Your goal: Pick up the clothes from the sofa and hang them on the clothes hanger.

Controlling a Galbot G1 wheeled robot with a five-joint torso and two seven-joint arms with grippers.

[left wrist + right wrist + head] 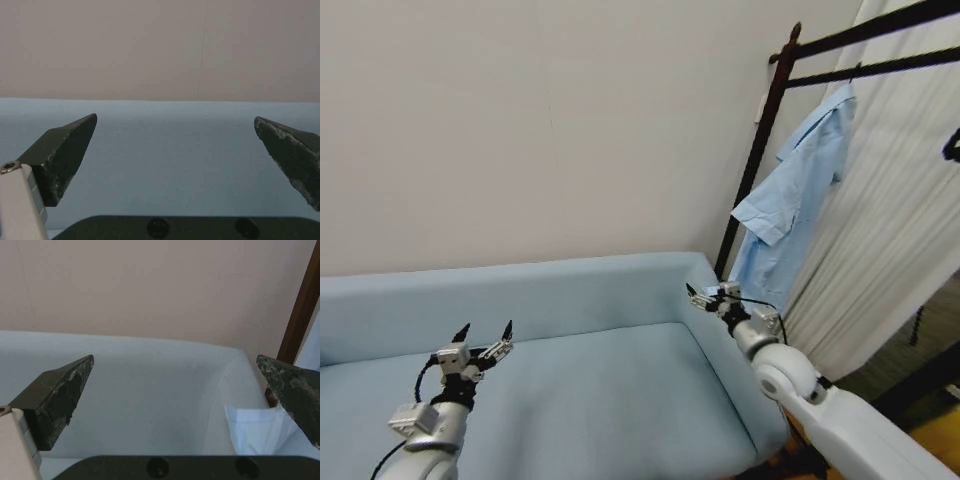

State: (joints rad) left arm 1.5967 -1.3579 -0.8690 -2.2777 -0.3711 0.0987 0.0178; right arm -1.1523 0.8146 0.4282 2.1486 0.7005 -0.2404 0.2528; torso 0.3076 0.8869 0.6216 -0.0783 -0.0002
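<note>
A plain off-white wall (520, 130) is running behind a pale blue sofa (600, 400), and a dark wooden clothes rack (760, 140) is standing just beside the sofa's right end, with a white curtain (900, 230) hanging behind it. A light blue shirt (800, 190) is hanging from the rack's lower bar, its short sleeve drooping toward the wall side and its hem reaching down past the sofa's armrest. Whether it is sitting on a hanger or draped straight over the bar is hard to make out from here.

The left gripper (485, 330) is hovering above the left part of the seat cushion, pointing at the backrest. Its 2 dark fingers are standing wide apart with nothing between them. The right gripper (708, 294) is hovering over the right end of the sofa, near the armrest and close to the rack's upright. Its 2 fingers are likewise spread wide and gripping nothing. In the right wrist view the shirt's lower edge is showing just beside the sofa's end, at the foot of the rack's post.
</note>
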